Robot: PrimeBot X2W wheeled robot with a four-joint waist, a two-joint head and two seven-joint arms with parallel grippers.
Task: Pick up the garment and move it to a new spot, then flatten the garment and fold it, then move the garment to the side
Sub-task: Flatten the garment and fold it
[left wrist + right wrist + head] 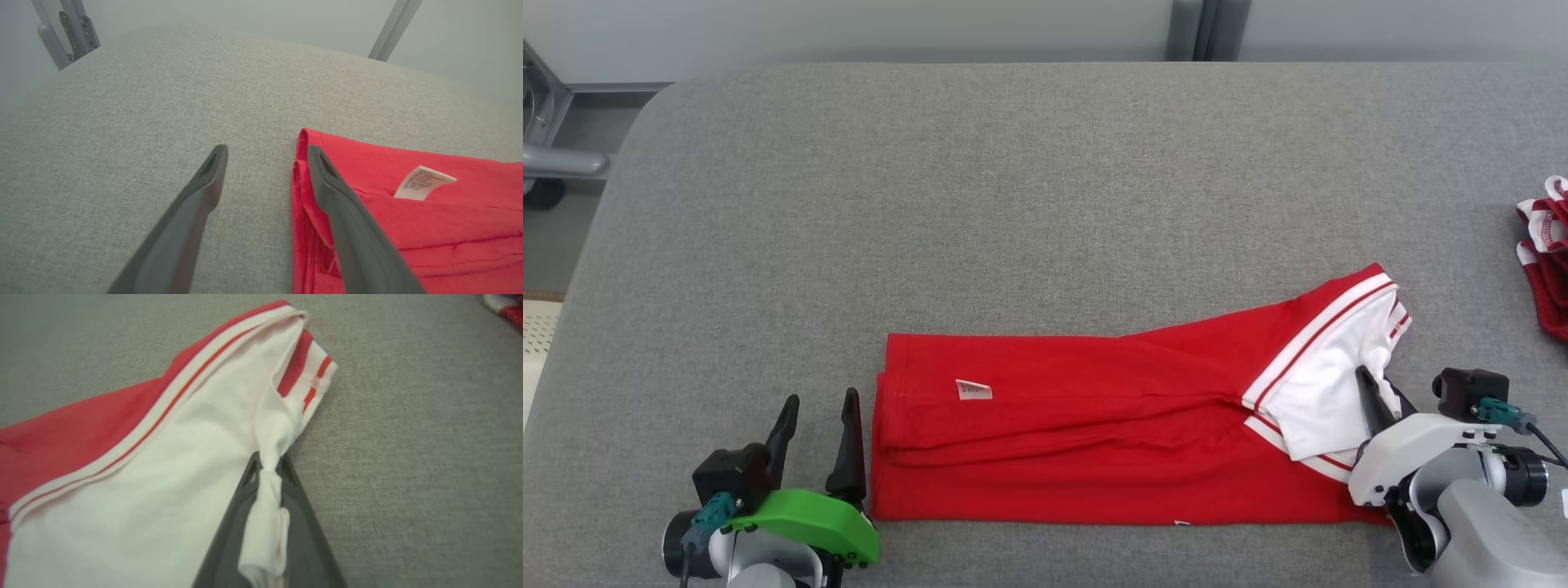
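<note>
A red garment [1094,433] with a white, red-striped end lies folded into a long strip on the grey table [1013,204], near its front edge. A small white label [973,390] sits on its left part. My right gripper [1365,380] is shut on a bunched fold of the white cloth at the garment's right end; in the right wrist view the white cloth [163,477] is pinched between the fingers of that gripper [269,459]. My left gripper [821,398] stands open just left of the garment's left edge. In the left wrist view its right finger [347,212] overlaps the red hem [429,228].
Another red and white piece of clothing [1547,261] lies at the table's right edge. A metal frame [556,155] stands beyond the table's left corner. Bare grey table stretches behind and to the left of the garment.
</note>
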